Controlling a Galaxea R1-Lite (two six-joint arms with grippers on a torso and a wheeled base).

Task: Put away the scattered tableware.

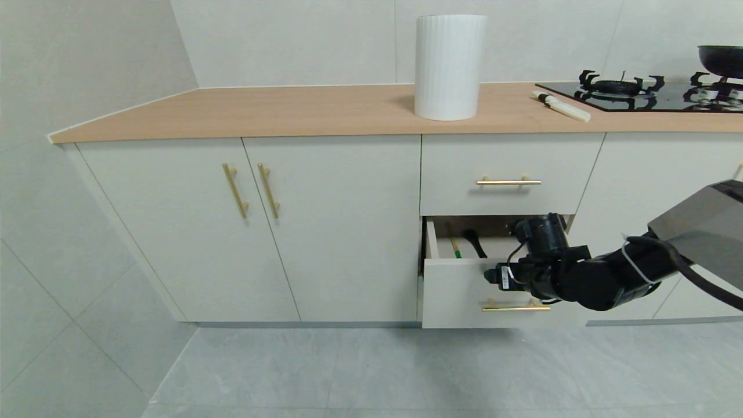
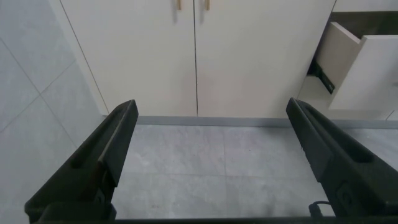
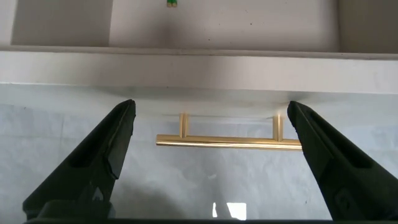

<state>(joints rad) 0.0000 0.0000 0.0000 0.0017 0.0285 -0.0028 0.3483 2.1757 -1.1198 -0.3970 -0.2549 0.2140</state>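
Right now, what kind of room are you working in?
Most likely a home kitchen: a wooden counter over pale cabinets, a gas hob with a black pan at the right, and an open drawer holding utensils.

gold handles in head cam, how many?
4. Left door handle and right door handle, vertical, side by side; upper drawer handle above lower drawer handle, both horizontal. A gold sliver at the right edge may be a fifth.
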